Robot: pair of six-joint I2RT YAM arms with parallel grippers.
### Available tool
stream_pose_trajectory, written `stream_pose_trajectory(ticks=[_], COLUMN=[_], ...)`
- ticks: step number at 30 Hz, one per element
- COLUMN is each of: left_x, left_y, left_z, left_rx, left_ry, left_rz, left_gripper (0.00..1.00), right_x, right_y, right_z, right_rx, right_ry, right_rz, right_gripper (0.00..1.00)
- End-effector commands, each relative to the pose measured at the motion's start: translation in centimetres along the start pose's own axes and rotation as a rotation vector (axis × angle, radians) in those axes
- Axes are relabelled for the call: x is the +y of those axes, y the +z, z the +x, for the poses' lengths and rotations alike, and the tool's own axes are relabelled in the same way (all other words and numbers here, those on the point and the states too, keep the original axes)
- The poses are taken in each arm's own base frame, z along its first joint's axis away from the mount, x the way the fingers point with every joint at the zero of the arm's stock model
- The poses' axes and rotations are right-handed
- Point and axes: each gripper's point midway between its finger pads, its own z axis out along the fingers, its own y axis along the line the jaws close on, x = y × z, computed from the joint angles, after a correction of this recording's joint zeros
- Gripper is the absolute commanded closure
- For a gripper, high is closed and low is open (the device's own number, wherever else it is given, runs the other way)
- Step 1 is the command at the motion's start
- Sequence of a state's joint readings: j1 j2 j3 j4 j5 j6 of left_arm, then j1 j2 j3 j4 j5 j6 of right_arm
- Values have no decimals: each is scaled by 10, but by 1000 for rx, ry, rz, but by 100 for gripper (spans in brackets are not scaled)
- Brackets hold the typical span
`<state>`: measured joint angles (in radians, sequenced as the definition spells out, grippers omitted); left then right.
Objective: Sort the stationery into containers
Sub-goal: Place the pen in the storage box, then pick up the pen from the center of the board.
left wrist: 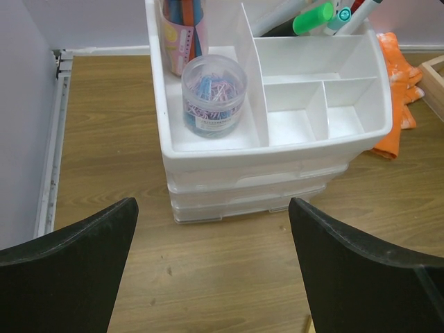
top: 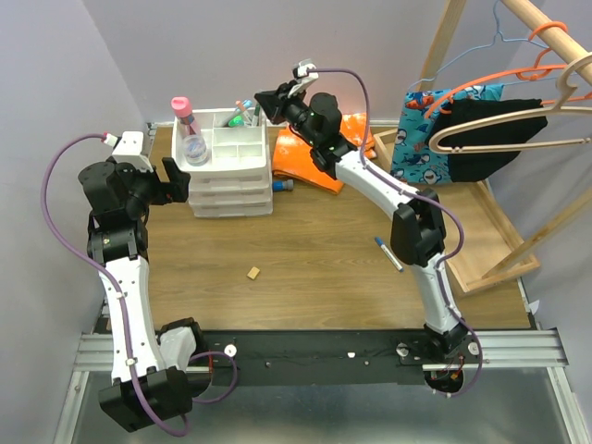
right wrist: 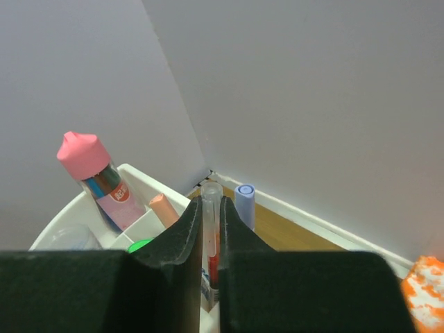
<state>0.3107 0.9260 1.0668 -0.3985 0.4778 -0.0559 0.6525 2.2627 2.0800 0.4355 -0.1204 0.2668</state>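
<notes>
Wooden table (top: 305, 264), one drawer unit (top: 231, 191), left claw (left wrist: 213, 206) released, right claw (right wrist: 211, 209) opening by one pen (right wrist: 211, 189)

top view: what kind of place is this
Likely a robot test bench, not an office: arms bolted to a metal rail, a wooden table between bare walls, a clothes rack on it.

Can't read anything tbh, just a blurry red label on the pink-capped bottle (right wrist: 104, 184) and tiny print on the clip jar (left wrist: 214, 94) in the drawer unit (left wrist: 257, 173).
</notes>
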Motion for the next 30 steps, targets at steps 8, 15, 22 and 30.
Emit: stream_pose_trajectory(ticks=[8,15,22,30], left_x=[-9,-20,-32,-42], left_y=[-4,-6,-6,-5], left_z=[-11,-14,-20,-16], left_rx=[-47,-61,-68,-58], left_ry=[-20,-27,-2,-1], left_rz=[28,65,100,129], left_gripper=[1,1,1,1], right_x=[2,-24,-76,-124], right_y=[-44,-114,-244,-374], right_z=[-86,-80,77,151], right_rx=[-64,116,932,1326], right_ry=[-112,-218,-284,-212], right_rz=[137,287,417,447], right_gripper=[52,51,44,51])
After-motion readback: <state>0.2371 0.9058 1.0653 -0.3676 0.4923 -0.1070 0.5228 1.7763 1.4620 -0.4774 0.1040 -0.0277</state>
